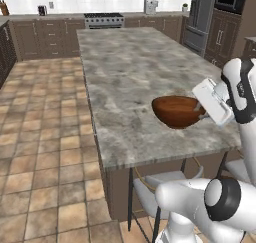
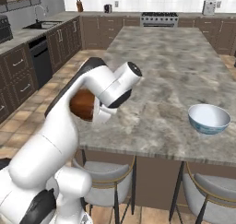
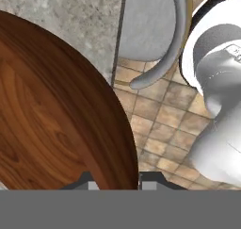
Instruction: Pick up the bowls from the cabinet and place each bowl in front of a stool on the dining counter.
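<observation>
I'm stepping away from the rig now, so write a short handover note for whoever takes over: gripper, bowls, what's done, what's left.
Gripper: shut on the rim of the glossy reddish-brown wooden bowl, held over the near end of the grey-beige marbled dining counter.
White bowl with blue-green pattern: sitting on the counter near its front edge, in front of the right-hand grey padded stool.
Done: white bowl placed.
Left: whether the wooden bowl already rests on the stone is unclear. Set it down in front of the left-hand grey padded stool, then release.

Dining counter point(image 1: 125, 72) lies bare beyond the wooden bowl point(image 1: 178, 111).
</observation>
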